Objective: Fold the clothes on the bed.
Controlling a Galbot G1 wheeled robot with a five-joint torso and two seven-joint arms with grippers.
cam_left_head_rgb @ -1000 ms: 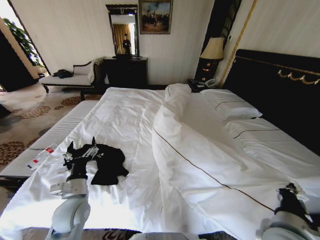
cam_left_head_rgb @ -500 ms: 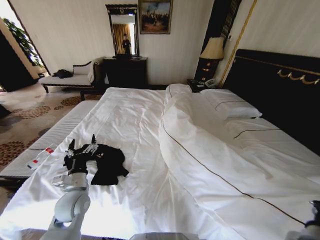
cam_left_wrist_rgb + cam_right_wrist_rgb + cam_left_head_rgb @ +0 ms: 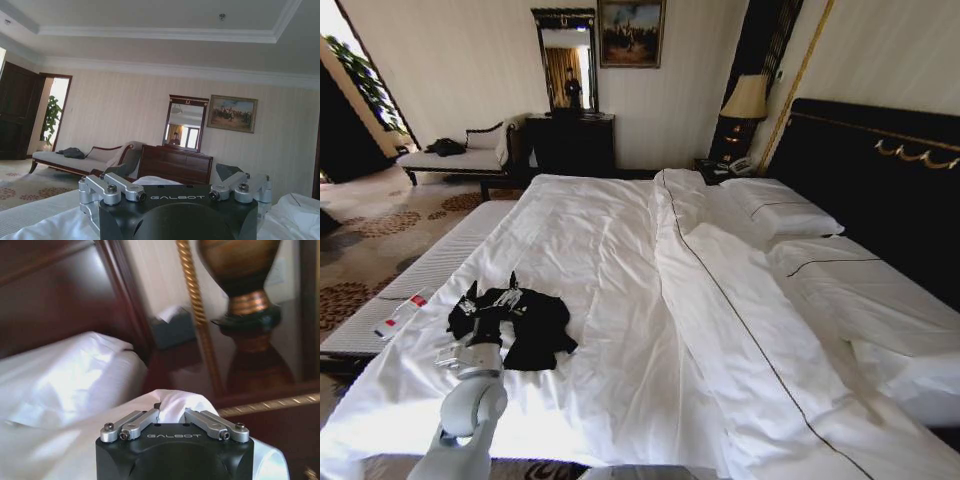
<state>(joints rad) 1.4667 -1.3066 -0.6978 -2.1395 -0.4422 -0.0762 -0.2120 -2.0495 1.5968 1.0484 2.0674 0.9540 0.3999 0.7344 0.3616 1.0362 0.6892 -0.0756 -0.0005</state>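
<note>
Hovering spread-fingered left gripper (image 3: 492, 296) over crumpled black T-shirt (image 3: 535, 330) near bed (image 3: 620, 260) foot; right gripper (image 3: 170, 415) pinching white duvet (image 3: 182, 407). Likely needing flattening first.

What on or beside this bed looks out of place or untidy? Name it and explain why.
The black T-shirt lies crumpled in a heap on the white bed, under the left gripper. A small red-and-white flat packet lies at the bed's edge.
</note>
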